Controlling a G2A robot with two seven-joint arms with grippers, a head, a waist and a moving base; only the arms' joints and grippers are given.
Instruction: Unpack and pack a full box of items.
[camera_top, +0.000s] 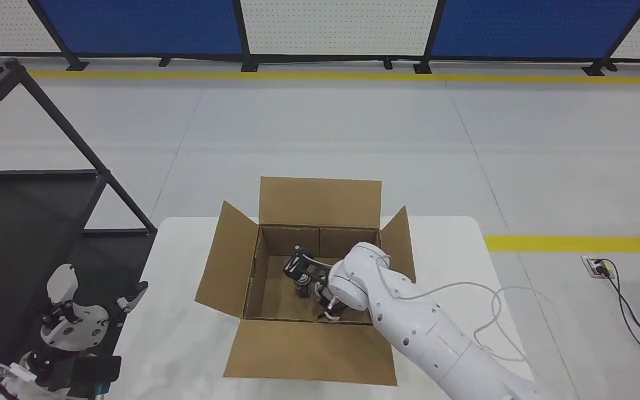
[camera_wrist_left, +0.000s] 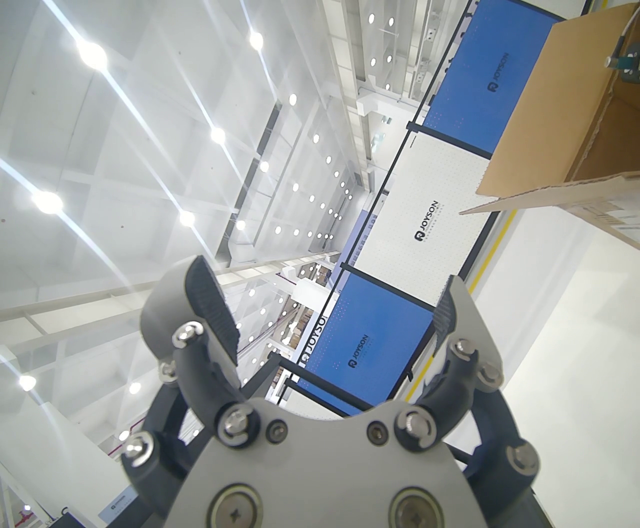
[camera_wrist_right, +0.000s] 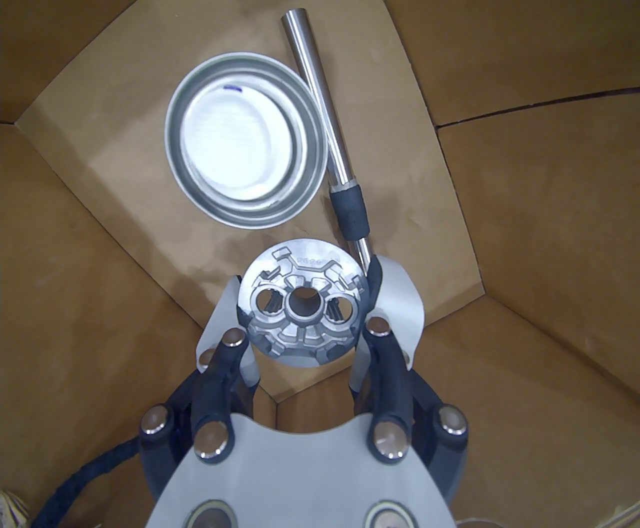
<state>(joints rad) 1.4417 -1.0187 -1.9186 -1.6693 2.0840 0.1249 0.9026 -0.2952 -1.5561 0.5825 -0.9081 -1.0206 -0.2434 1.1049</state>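
A: Where is the open brown cardboard box (camera_top: 300, 250)?

B: From the top view, it sits mid-way along the white counter (camera_top: 450, 250) with all four flaps folded outward. A white arm comes in over the box's front right corner and goes down inside.

A: Is that the right arm?

B: Yes. Its wrist view looks at the box floor. The right hand (camera_wrist_right: 304, 295) is clenched on a round grey cast-metal disc (camera_wrist_right: 304, 310) with a centre bore and a ring of holes, one finger on each side of its rim. I cannot tell whether the disc rests on the floor or hangs above it.

A: What else does that view give?

B: A round can with a recessed steel end stands upright on the box floor, near the disc but apart from it. A steel tube with a black foam grip (camera_wrist_right: 325, 125) lies along the can's rim, touching it or just beside it. One end of the tube runs behind a finger of the hand.

A: And the left hand (camera_wrist_left: 325, 280)?

B: It is released, with its ribbed pads wide apart and nothing between them, and it points up toward the ceiling lights. In the top view that arm is beyond the counter's left edge. Its wrist view catches the box's outside wall and a flap from the side.
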